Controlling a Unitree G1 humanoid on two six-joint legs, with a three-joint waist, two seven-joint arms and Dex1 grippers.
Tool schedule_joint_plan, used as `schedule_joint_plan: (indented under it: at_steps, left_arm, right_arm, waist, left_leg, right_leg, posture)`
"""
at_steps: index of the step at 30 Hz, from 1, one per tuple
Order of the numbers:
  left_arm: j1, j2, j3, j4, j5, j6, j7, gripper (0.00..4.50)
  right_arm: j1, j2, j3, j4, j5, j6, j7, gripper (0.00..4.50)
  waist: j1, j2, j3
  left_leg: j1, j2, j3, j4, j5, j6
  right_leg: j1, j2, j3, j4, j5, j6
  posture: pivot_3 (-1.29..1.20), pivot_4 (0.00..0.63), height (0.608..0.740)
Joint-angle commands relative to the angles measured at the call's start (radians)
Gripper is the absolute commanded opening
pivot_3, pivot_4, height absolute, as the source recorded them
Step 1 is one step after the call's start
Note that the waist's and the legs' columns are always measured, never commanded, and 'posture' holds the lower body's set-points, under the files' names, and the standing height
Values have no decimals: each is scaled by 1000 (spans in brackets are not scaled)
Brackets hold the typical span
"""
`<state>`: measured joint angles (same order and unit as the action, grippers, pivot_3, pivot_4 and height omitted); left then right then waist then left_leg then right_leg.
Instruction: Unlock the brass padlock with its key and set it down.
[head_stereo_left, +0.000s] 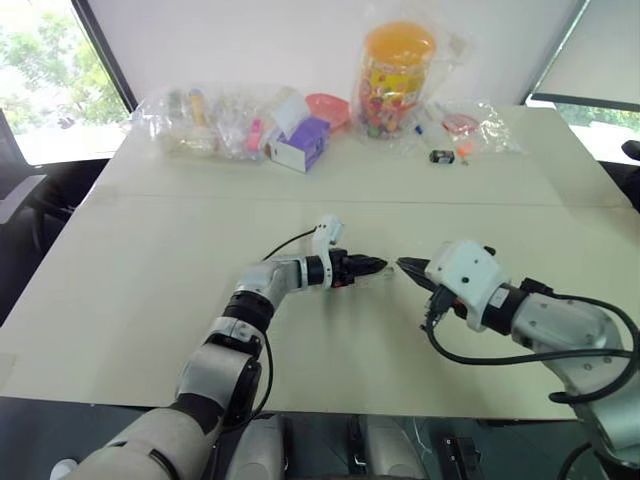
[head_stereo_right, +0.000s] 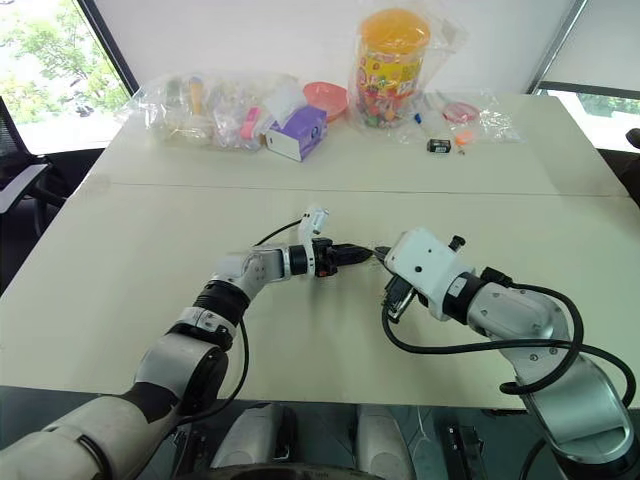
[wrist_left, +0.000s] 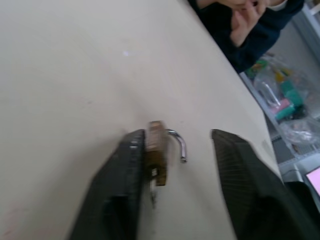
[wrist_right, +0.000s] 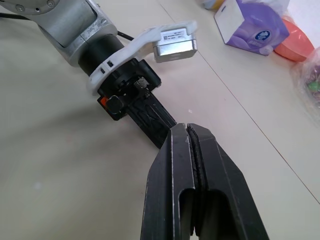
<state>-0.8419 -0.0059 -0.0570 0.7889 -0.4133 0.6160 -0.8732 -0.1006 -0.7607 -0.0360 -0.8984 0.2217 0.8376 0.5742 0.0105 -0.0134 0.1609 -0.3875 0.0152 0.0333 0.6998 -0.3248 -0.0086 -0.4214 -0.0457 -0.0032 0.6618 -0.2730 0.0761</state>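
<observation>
I have the left gripper (wrist_left: 175, 170) low over the table (head_stereo_left: 140, 260), pointing across toward my right arm. In the left wrist view its fingers (wrist_left: 120, 190) stand apart with a wide gap, and the brass padlock (wrist_left: 156, 159) rests against the inner face of one finger while the other is well clear of it. So the lock is touched on one side only, not clamped; I judge it is lying on the tabletop or about to. Its silvery shackle (wrist_left: 177, 145) hangs swung out with the free end loose, which I take to mean it is unlocked. Something small and pale shows under the lock body; whether that is the key I cannot tell.

From the head camera the lock sits near the table's middle, at about 9 o'clock from the right gripper (wrist_right: 187, 135). That one is shut tight, pads pressed together with nothing visible between them, held well above the level of the left fingertips. I read that as backing off after the turning work while the left hand does the setting down.

The purple box (head_stereo_left: 300, 145), candy jar (head_stereo_left: 397, 75) and bags (head_stereo_left: 200, 120) sit at 12 o'clock, well apart.
</observation>
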Motion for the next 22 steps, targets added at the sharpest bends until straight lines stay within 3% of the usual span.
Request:
schedule_joint_plan:
  at_steps: [1, 2, 3, 4, 11, 22]
  left_arm:
    - [22, 42, 2, 17, 36, 38, 13, 3851]
    - [29, 61, -6, 6, 46, 43, 1, 4318]
    - [35, 79, -13, -8, 53, 49, -7, 4464]
    - [38, 92, -17, -16, 57, 53, -13, 4464]
    - [86, 265, -73, -187, 96, -3, -121, 4464]
    - [245, 500, -101, -646, 58, -71, -323, 4464]
  right_arm:
    - [-1, 1, -5, -33, 6, -10, -9, 0]
    - [-1, 0, -5, -31, 5, -12, -9, 0]
    - [-1, -3, -6, -29, 3, -14, -8, 0]
    - [-2, -4, -4, -27, 2, -15, -8, 0]
    - [26, -50, -37, -8, -3, -38, 27, 0]
    - [56, -125, -91, 63, 22, -84, 126, 0]
  waist:
    - [-1, 0, 0]
    - [-2, 0, 0]
    - [-8, -1, 0]
    - [-13, -1, -1]
    - [-34, -1, -1]
    - [-6, -1, 0]
  left_leg:
    - [2, 0, 0, 0, 0, 0]
    - [5, 0, 0, 0, 0, 0]
    - [9, 0, 0, -1, 0, 0]
    - [16, 1, 0, -2, 0, 1]
    - [16, 3, -5, -6, 0, 0]
    - [11, 2, -6, -6, 0, 0]
  right_leg:
    - [2, 0, 0, 0, 0, 0]
    - [5, 0, 0, 0, 0, 0]
    - [9, 0, 0, -1, 0, 0]
    - [16, 1, 0, -3, 0, 0]
    - [13, 3, 1, -3, 0, -1]
    - [12, -3, 1, -8, -1, -1]
  posture:
    - [0, 150, 740]
    - [0, 150, 740]
    - [0, 150, 740]
    - [0, 150, 740]
    - [0, 150, 740]
    - [0, 150, 740]
